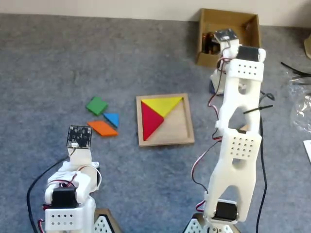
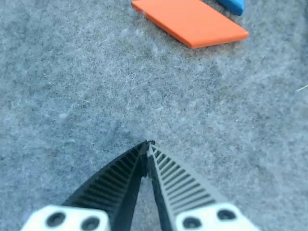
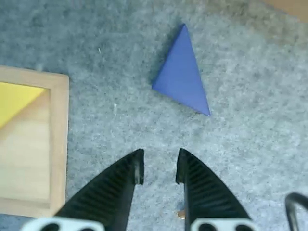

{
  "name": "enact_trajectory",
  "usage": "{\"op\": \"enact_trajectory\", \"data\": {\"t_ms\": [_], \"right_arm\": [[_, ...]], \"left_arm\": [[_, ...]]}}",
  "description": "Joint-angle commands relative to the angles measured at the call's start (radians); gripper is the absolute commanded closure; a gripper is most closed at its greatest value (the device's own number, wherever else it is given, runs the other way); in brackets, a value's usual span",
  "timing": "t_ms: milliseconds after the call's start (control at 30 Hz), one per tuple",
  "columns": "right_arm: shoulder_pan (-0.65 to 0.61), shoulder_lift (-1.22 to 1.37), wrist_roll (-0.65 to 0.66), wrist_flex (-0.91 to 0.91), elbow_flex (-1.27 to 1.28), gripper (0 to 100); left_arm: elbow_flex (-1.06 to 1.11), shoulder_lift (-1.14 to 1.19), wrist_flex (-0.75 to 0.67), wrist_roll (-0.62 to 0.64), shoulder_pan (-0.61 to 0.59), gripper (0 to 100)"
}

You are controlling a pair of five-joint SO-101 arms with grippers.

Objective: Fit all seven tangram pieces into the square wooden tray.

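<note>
Tangram pieces: two are seated in the wooden tray (image 1: 165,141), the yellow triangle (image 1: 163,104) and the red triangle (image 1: 149,120); the rest lie loose on the desk (image 1: 58,58). Right fingers (image 3: 126,180) are held slightly spread and empty over bare desk beside the tray rim, just short of the dark blue triangle (image 3: 182,77). Left fingers (image 2: 120,180) are pressed together and empty, near the orange parallelogram (image 2: 191,21); the small blue triangle (image 1: 112,118) and green square (image 1: 96,105) lie just beyond it. Risks, as judged: the right gap looks narrow for that triangle, so it could be shoved along instead of pinched. Thin flat pieces offer little edge and could be tipped or dropped. The tray could be knocked on a low approach, unseating the two placed pieces. The desk is covered in grey felt-like cloth. A cardboard box (image 1: 228,14) is seen at the far edge by the right arm, cables (image 1: 291,68) and clear plastic (image 1: 301,109) at the right side, and a pale wall strip behind.
</note>
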Motion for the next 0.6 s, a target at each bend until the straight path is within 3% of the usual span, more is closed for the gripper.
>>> {"op": "enact_trajectory", "data": {"t_ms": [0,133,367,567], "right_arm": [[0.007,-0.094,-0.011,0.019,-0.007,89.6],[0.036,-0.094,-0.012,0.019,-0.008,99.8],[0.068,-0.127,-0.012,0.021,-0.008,99.5],[0.079,-0.377,-0.012,0.021,0.091,99.5]], "left_arm": [[0.022,-0.005,0.008,-0.006,-0.012,99],[0.022,-0.005,0.008,-0.006,-0.012,99],[0.022,-0.005,0.008,-0.006,-0.012,99],[0.022,-0.005,0.008,-0.006,-0.012,99]]}}
